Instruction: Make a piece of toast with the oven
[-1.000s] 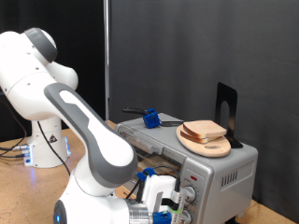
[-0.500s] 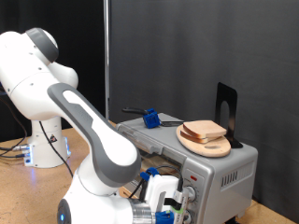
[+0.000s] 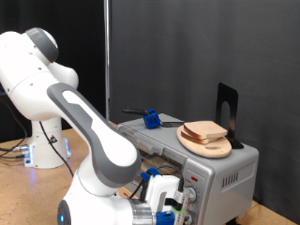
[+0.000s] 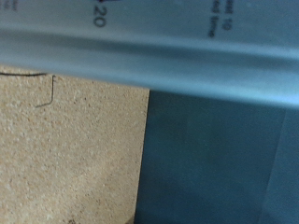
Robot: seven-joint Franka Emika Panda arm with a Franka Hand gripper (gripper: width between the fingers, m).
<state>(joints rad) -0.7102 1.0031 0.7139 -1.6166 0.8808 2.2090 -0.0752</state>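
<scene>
glossy white rounded arm segments (image 3: 42,89), grey joint bands, blue-and-white claw (image 3: 167,203) fittings.

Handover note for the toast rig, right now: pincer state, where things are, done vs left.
Pincer: low at the exterior view's bottom, against the oven front by its knobs; open or shut not visible.
Piece of toast: on the round wooden board on top of the oven, not held.
Wrist view: only blurred surfaces, no fingers.
Done: nothing visible.
Left: bread not yet inside the oven.
</scene>
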